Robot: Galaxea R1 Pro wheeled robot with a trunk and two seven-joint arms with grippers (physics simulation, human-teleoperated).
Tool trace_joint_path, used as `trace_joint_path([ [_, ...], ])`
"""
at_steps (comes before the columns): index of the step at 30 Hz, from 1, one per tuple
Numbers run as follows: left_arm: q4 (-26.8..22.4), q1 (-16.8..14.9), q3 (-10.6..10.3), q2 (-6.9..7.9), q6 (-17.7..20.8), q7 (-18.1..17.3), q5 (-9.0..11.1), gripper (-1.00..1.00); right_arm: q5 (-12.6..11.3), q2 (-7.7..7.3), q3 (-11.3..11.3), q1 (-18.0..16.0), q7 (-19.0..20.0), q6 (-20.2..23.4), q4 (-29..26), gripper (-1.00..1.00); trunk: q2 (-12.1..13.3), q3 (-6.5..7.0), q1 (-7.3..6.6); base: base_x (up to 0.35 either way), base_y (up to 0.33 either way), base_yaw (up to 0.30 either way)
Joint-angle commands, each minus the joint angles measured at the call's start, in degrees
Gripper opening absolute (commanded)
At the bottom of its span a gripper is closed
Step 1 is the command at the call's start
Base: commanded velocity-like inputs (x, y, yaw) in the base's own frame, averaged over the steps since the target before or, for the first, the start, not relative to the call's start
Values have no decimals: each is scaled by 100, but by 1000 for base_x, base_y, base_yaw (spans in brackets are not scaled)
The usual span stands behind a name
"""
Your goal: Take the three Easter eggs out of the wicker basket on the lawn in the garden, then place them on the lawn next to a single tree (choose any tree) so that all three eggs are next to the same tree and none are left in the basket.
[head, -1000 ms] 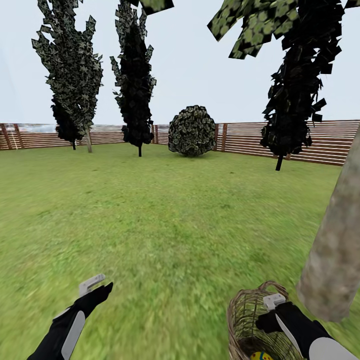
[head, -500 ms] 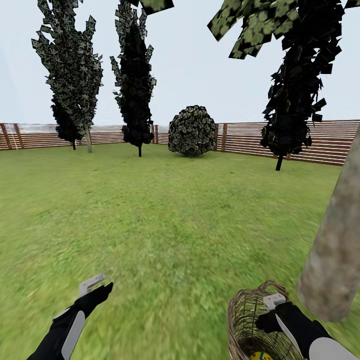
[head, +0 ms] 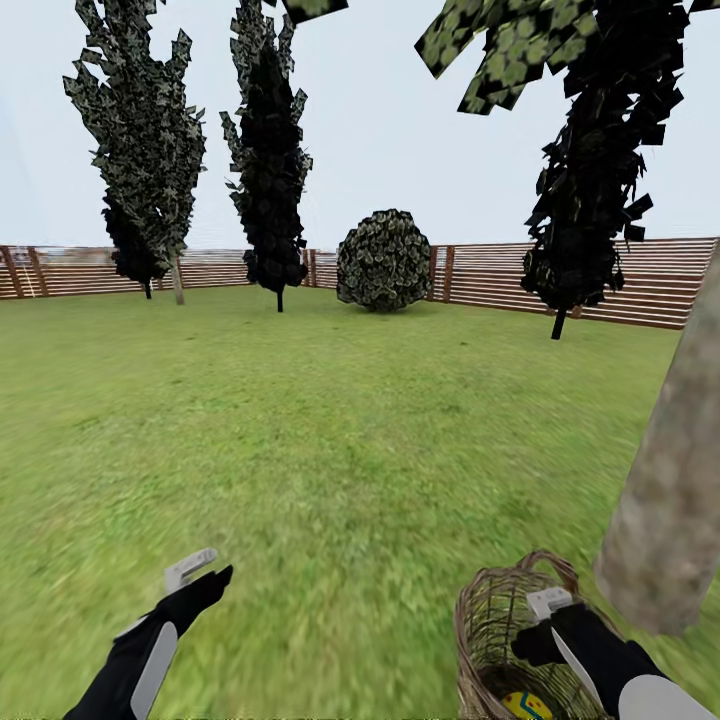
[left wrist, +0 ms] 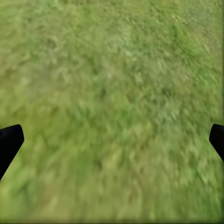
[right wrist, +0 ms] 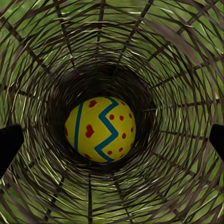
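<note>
The wicker basket (head: 490,625) stands on the lawn (head: 330,430) at the lower right, close to the base of a tree (head: 670,500) with a thick grey-brown trunk. One yellow Easter egg (head: 527,706) shows at its bottom. My right gripper (head: 545,615) is open at the basket's mouth. Its wrist view looks down the woven wall (right wrist: 42,56) at that Easter egg (right wrist: 100,128), with red marks and a blue zigzag, lying apart from the fingertips (right wrist: 9,144). My left gripper (head: 200,575) hangs open over bare grass (left wrist: 112,84), holding nothing.
Two dark narrow trees (head: 270,170) stand at the far left and another (head: 590,180) at the far right. Between them is a round bush (head: 385,262). A slatted wooden fence (head: 480,275) closes the lawn at the back. Open grass stretches ahead and to the left.
The near part of the head view has shifted up a little, so slightly more of the egg and basket shows. The camera barely moved; the left arm has shifted slightly.
</note>
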Motion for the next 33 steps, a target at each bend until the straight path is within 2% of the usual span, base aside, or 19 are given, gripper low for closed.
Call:
trace_joint_path([
  [1,-8,-3,13,-8,38,-16,42,100,51,-4,14,-2,37,28,-12,100,-44,-25,22,0,0,0],
  [33,0,-3,13,-26,32,-16,40,100,57,5,14,-2,36,27,-12,100,-1289,-604,705,0,0,0],
])
